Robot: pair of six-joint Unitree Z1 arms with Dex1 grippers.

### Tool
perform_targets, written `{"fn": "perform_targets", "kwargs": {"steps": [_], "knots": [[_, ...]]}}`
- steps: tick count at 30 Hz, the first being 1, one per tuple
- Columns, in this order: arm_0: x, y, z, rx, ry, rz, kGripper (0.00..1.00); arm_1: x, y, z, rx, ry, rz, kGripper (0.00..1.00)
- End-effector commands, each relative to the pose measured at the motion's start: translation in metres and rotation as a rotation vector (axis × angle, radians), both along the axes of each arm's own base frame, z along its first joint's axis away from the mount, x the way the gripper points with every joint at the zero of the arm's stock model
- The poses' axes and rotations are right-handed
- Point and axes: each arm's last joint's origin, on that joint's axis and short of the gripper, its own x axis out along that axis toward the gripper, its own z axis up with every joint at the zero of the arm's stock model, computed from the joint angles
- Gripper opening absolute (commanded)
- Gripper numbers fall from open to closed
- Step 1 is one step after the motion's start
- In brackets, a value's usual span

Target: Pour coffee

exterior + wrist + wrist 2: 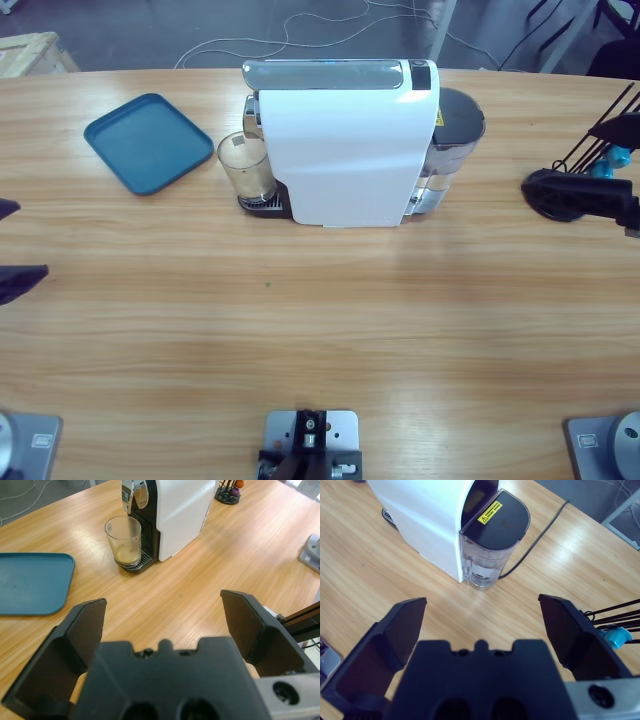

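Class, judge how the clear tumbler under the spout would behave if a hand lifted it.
The tumbler looks smooth, so probably slippery. Its coffee is shallow, so likely light, with little spilling. It looks breakable.

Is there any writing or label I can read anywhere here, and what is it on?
Yellow warning sticker on the dark lid of the coffee machine's water tank: a warning triangle and print, too small to read.
Nothing else carries readable text: not the glass, not the blue tray.

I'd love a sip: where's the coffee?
In the clear glass on the white machine's drip tray, under its spout, right of the blue tray in the high view.
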Motion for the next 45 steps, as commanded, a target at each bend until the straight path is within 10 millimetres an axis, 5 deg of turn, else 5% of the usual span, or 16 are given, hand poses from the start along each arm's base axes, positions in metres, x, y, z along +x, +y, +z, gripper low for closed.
{"fn": "perform_targets", "kwargs": {"steps": [1,5,9,13,20,27,45], "knots": [[-0.003,0.005,-0.013,0.037,0.003,0.048,1.0,0.0,-0.003,-0.004,0.005,0.032,-0.017,1.0],[0.017,-0.001,0.002,0.124,-0.081,0.105,1.0,0.006,0.003,-0.002,0.002,0.037,-0.017,1.0],[0.077,-0.027,0.027,0.157,-0.048,0.015,1.0,0.013,0.009,0.002,-0.001,0.041,-0.015,1.0],[0.125,-0.051,0.015,0.175,-0.001,-0.104,1.0,0.02,0.014,0.009,-0.002,0.045,-0.015,1.0],[0.17,-0.056,-0.013,0.137,-0.046,-0.186,1.0,0.019,0.014,0.006,-0.011,0.082,-0.011,1.0],[0.187,-0.063,-0.063,0.105,-0.106,-0.222,1.0,0.014,0.011,0.002,-0.032,0.121,-0.005,1.0],[0.215,-0.109,-0.106,0.119,-0.168,-0.309,1.0,0.027,0.015,-0.017,-0.049,0.185,-0.037,1.0]]}}
